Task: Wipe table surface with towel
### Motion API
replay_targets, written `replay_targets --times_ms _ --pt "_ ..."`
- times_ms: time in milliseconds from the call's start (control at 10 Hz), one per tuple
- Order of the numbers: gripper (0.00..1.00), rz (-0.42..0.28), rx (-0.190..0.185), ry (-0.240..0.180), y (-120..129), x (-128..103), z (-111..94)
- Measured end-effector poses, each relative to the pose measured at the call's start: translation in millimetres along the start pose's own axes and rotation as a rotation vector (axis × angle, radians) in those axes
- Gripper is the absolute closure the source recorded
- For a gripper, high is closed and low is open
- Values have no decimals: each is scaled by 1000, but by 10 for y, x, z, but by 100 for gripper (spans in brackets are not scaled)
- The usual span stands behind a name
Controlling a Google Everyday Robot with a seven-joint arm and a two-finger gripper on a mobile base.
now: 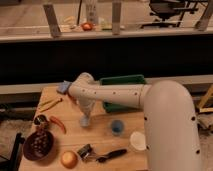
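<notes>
My gripper [85,118] points straight down at the middle-left of the wooden table [100,140]. A small pale grey-blue piece, which looks like the towel [85,121], sits under its tip against the table top. The white arm [115,95] reaches in from the right and hides the wrist. A second blue cloth-like item [63,87] lies at the table's back left corner, apart from the gripper.
A green bin [124,80] stands behind the arm. A blue cup [117,127] and a white cup [137,141] stand right of the gripper. A red chili [57,123], a dark bowl [37,145], an orange [69,159] and a black-handled tool [107,156] lie left and front.
</notes>
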Motion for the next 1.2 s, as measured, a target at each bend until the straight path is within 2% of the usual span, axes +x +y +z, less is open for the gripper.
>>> replay_targets --times_ms 300,500,600,900,1000,1200 --pt "100 -128 20 -27 -313 -280 -13" --pt "100 -202 13 -54 -256 -580 6" --pt "100 -227 2 -68 -147 -692 30" --pt "100 -223 -25 -84 215 -668 76" --pt "100 -186 -37 -79 377 -568 89" --pt "100 -124 -44 -55 457 -375 69"
